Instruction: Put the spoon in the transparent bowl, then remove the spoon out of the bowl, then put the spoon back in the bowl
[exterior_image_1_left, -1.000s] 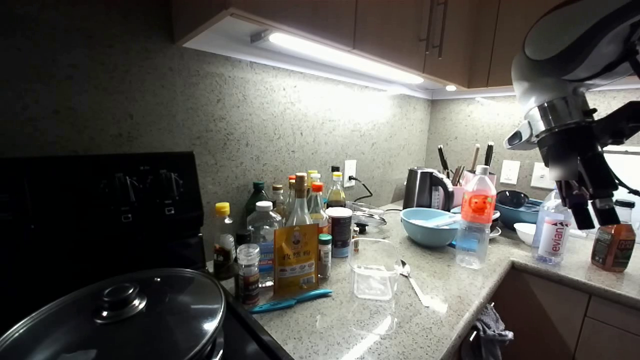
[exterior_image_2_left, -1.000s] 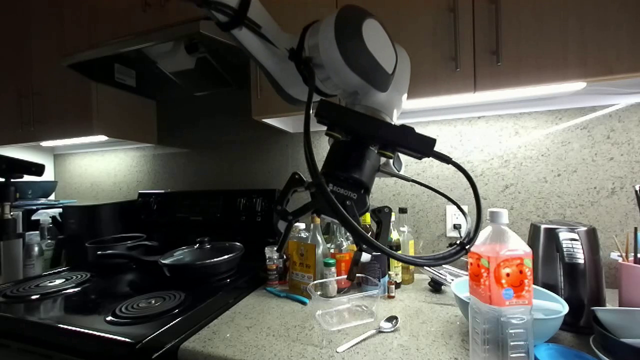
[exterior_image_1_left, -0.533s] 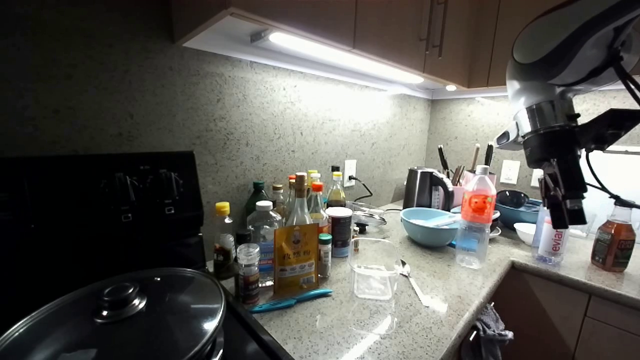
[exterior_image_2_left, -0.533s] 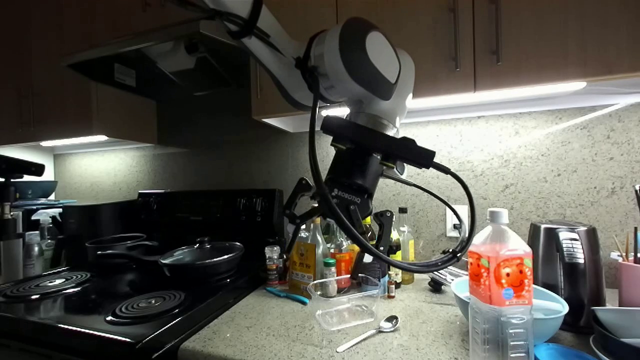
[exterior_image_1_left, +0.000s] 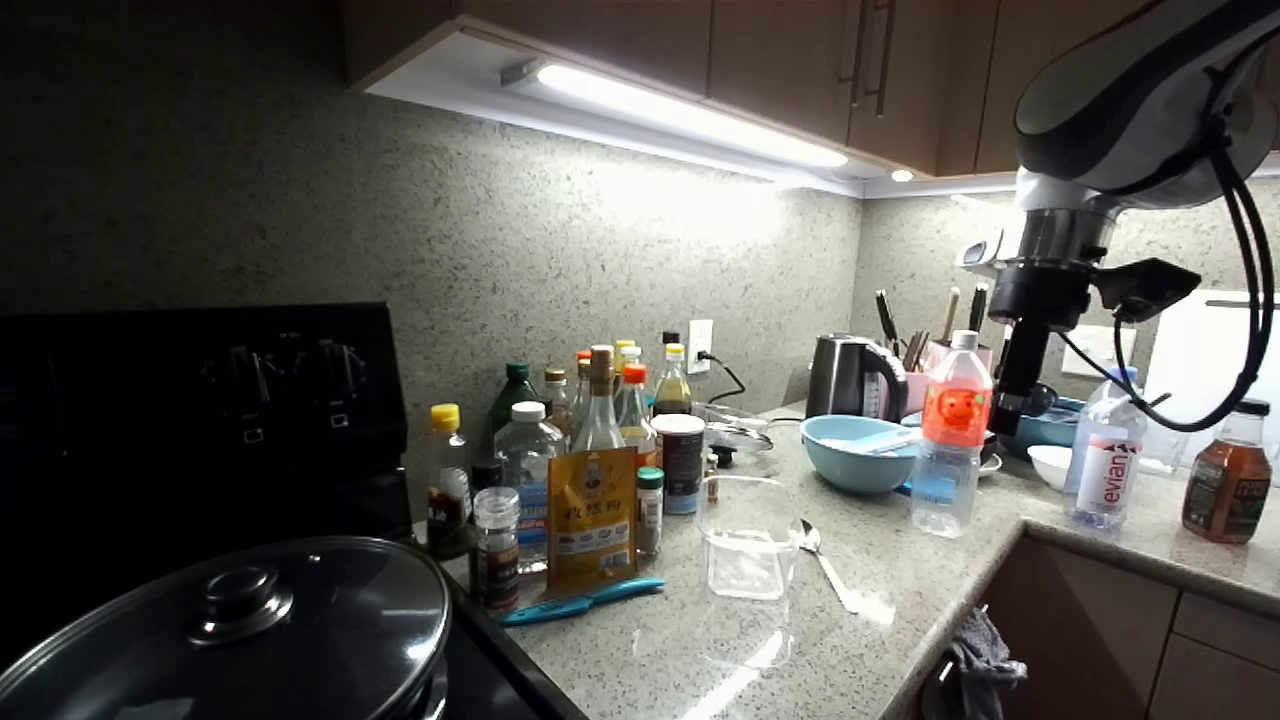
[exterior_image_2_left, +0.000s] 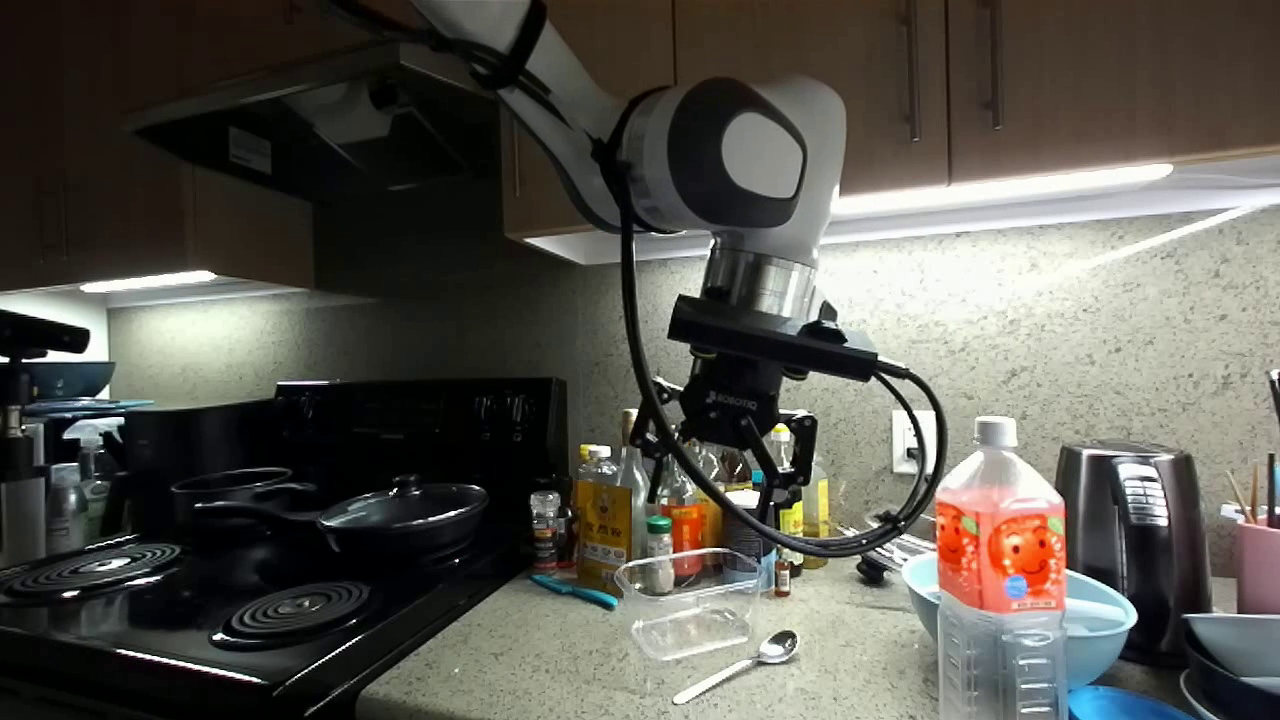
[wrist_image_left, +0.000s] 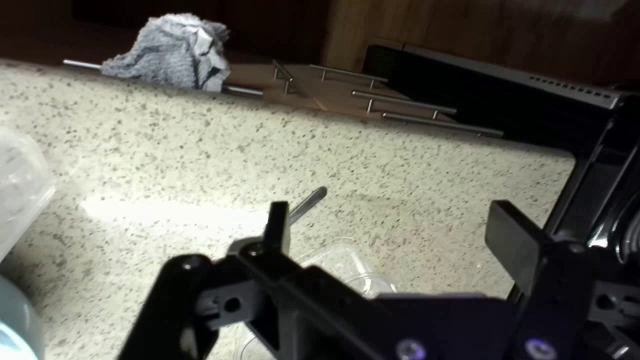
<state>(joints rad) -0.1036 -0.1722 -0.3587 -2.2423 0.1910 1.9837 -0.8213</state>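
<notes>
The spoon (exterior_image_1_left: 835, 582) lies on the countertop right beside the transparent bowl (exterior_image_1_left: 748, 575), outside it, in both exterior views. In an exterior view the spoon (exterior_image_2_left: 777, 648) points its handle to the front left, and the clear bowl (exterior_image_2_left: 690, 632) stands upright just behind it. My gripper (exterior_image_2_left: 710, 503) hangs in the air, well above the counter, its jaws wide apart and holding nothing. In the wrist view the gripper (wrist_image_left: 393, 220) shows bare counter between its fingertips. There, the left finger hides most of the spoon (wrist_image_left: 310, 203), and the gripper's body covers part of the bowl (wrist_image_left: 332, 260).
Several sauce bottles and a yellow pouch (exterior_image_1_left: 592, 520) crowd the wall side of the bowl. A teal knife (exterior_image_1_left: 585, 603) lies nearby. A tall bottle with a red label (exterior_image_2_left: 1000, 560) and a light blue bowl (exterior_image_1_left: 860, 455) stand to the right. A stove with a lidded pan (exterior_image_2_left: 405, 515) is at left.
The arm has swung leftward in an exterior view, and the gripper has turned more upright. Its fingertips sit about as high as before, away from the bowl's rim. Spoon and bowl have stayed put.
</notes>
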